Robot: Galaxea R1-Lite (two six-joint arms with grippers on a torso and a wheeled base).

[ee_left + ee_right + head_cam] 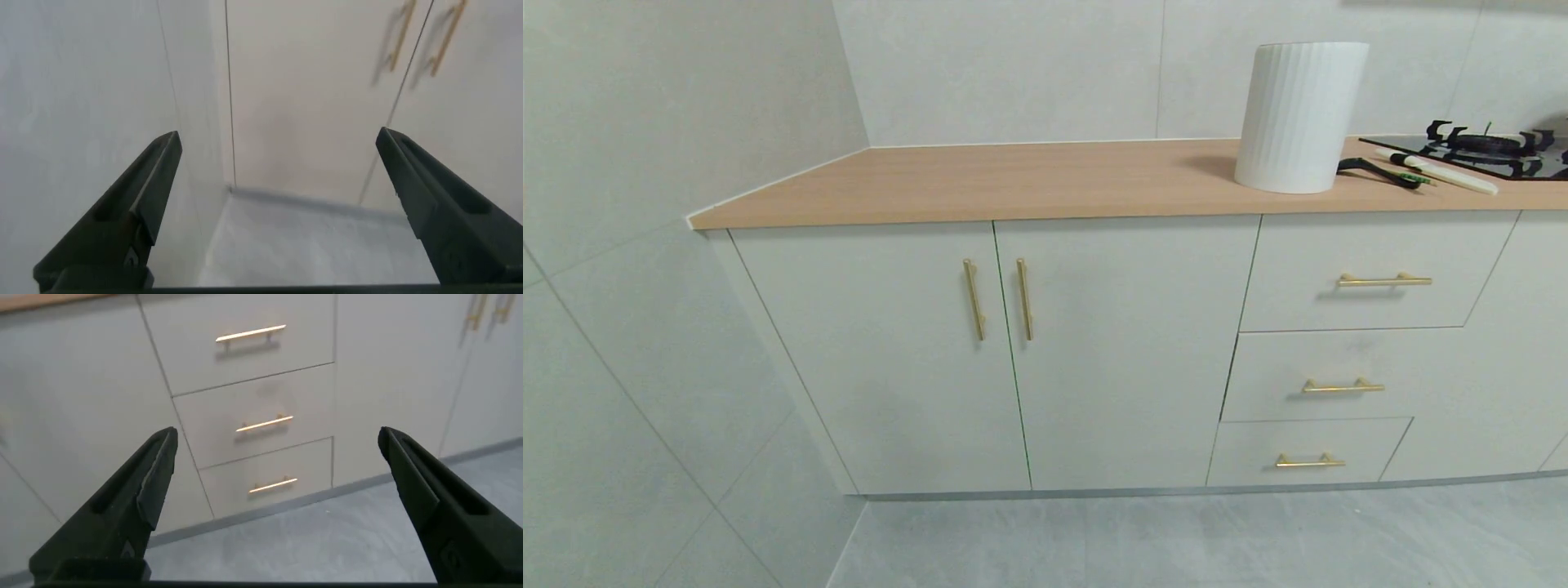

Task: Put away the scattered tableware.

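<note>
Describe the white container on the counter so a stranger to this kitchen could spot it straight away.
Follow the wooden countertop toward the black hob at its right end. Just short of the hob stands the white container, upright. It is the only tall thing there, a ribbed cylinder; its neighbours are slim utensils lying flat beside it.

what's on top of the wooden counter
On the counter stands a tall white ribbed container; beside it lie a black utensil and a white utensil, by the stove. Whatever sits behind the container is covered.
</note>
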